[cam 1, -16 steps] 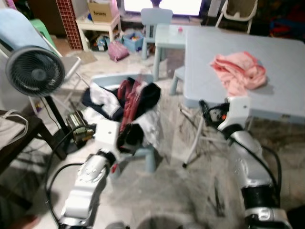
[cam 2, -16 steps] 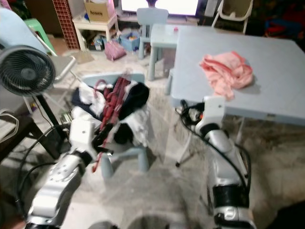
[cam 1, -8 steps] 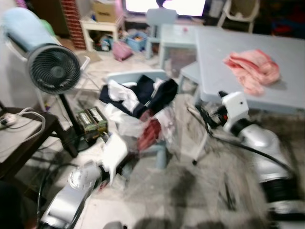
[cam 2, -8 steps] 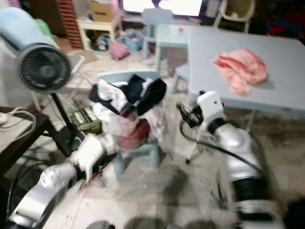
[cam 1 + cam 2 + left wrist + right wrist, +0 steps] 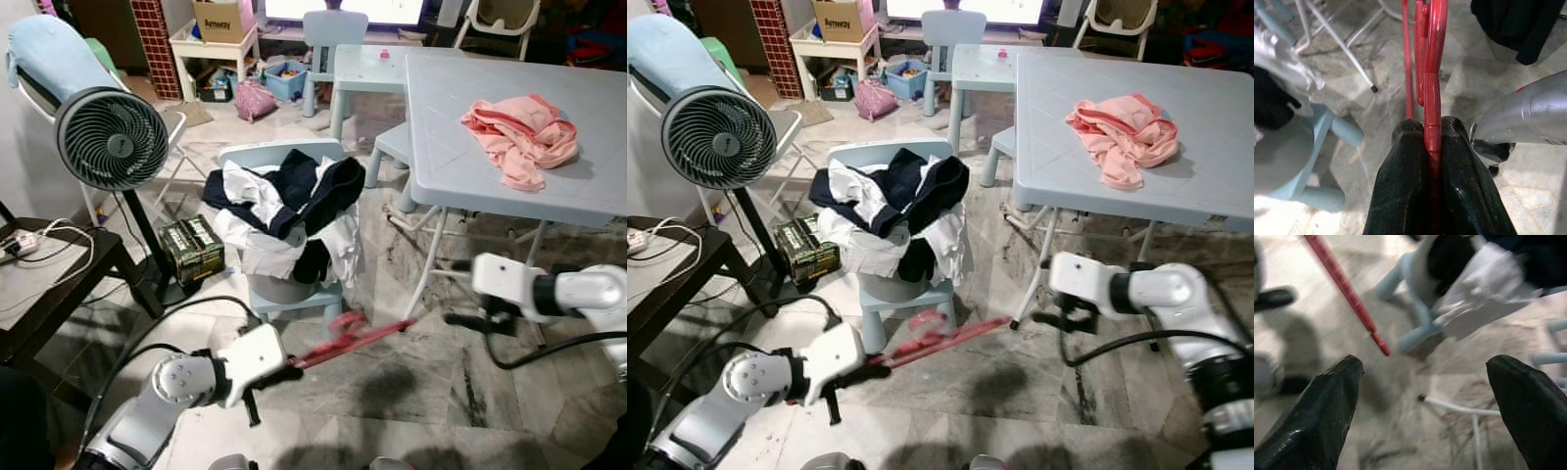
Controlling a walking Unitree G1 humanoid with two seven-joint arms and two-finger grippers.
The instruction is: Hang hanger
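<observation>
My left gripper (image 5: 1432, 147) is clamping the red hanger (image 5: 353, 333) low over the floor beside the clothes-heaped chair (image 5: 284, 294) (fingers tight), while my right gripper (image 5: 1425, 401) is gaping empty nearby.

The hanger (image 5: 353, 334) is showing bright red between the black fingers (image 5: 1400, 196) of the left tool (image 5: 1432, 147). The right tool (image 5: 1425, 401) is showing black fingers too. The chair (image 5: 279, 299) is looking pale blue under navy, black and white clothes (image 5: 284, 201). A salmon-pink garment (image 5: 519, 132) is lying on the grey-blue table (image 5: 460, 166). The floor (image 5: 392, 392) is showing grey, veined marble.
</observation>
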